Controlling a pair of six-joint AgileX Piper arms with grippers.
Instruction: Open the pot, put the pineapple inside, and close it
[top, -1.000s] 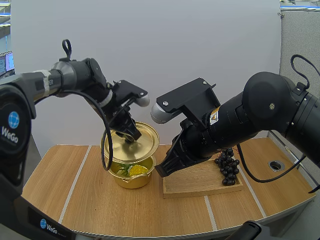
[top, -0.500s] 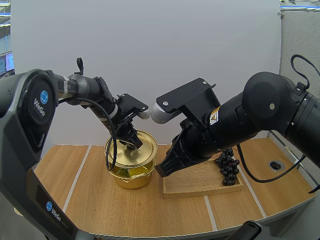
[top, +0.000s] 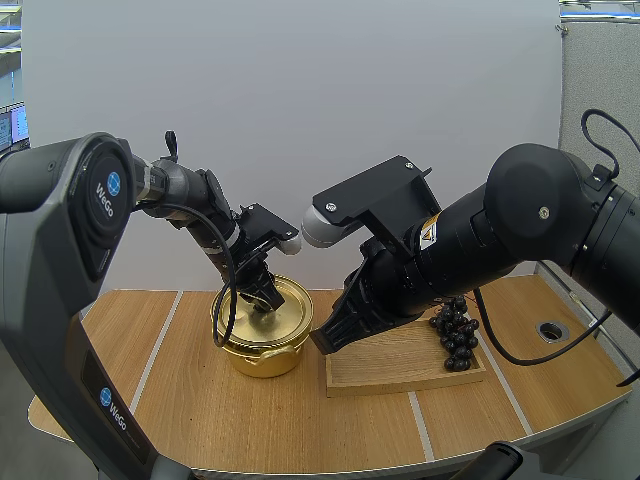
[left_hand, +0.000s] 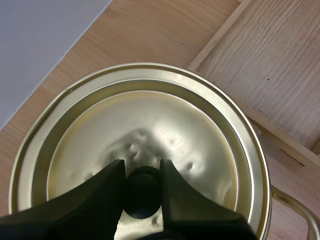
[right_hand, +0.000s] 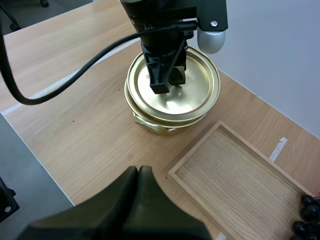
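Two fingers (left_hand: 107, 192) of the left gripper (left_hand: 141, 170) pinch the knob (left_hand: 143, 200) of the lid (left_hand: 165, 125) atop the gold pot (top: 262, 357); right gripper (right_hand: 138, 172) closed, empty.

The left gripper (top: 263, 291) is reaching down onto the middle of the gold lid (top: 283, 318), which is lying over the mouth of the gold pot (top: 262, 355) on the bench (top: 190, 405). The right gripper (top: 324, 343) is hanging just beside the pot, over the near-left corner of the wooden tray (top: 400, 368). Dark grapes (top: 455, 335) are sitting on the tray's right end.
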